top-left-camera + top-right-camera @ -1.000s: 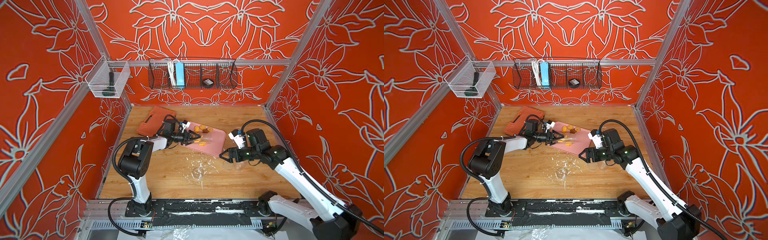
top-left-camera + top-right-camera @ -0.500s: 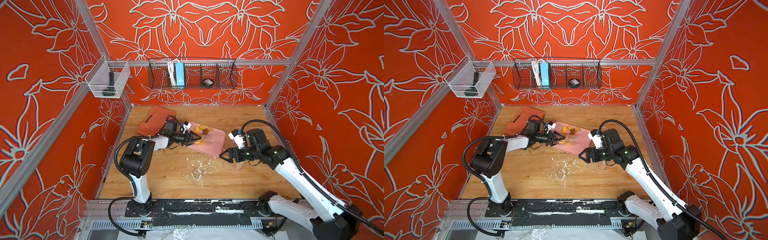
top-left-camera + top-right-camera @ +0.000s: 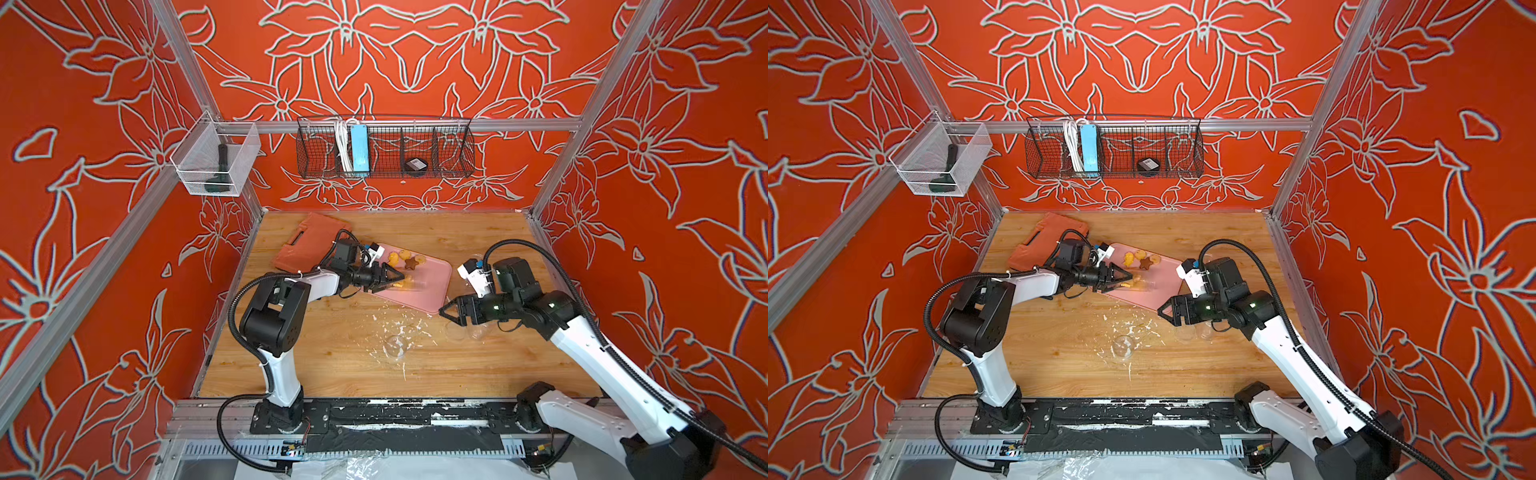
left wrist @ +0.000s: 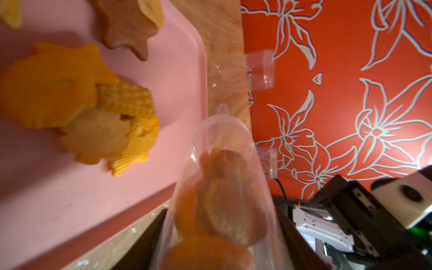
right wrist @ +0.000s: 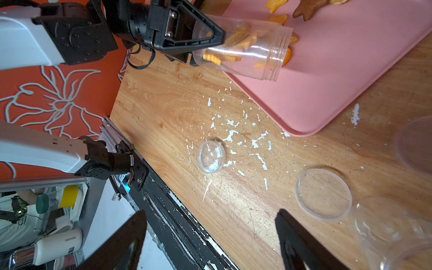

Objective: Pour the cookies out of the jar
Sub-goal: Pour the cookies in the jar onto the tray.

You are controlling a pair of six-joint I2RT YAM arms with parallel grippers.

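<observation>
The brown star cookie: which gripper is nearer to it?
Left. The left gripper, holding the jar, is beside the brown star cookie; the right gripper hangs by the pink tray's corner.

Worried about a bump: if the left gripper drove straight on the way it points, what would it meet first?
Probably the pink tray: the left gripper holds the jar mouth-first toward it, cookies lying at the mouth. The gap is hard to judge.

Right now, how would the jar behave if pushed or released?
The jar is round and tilted nearly onto its side over the pink tray, so it would probably roll. Its clear plastic wall looks light, smooth and likely slippery.
</observation>
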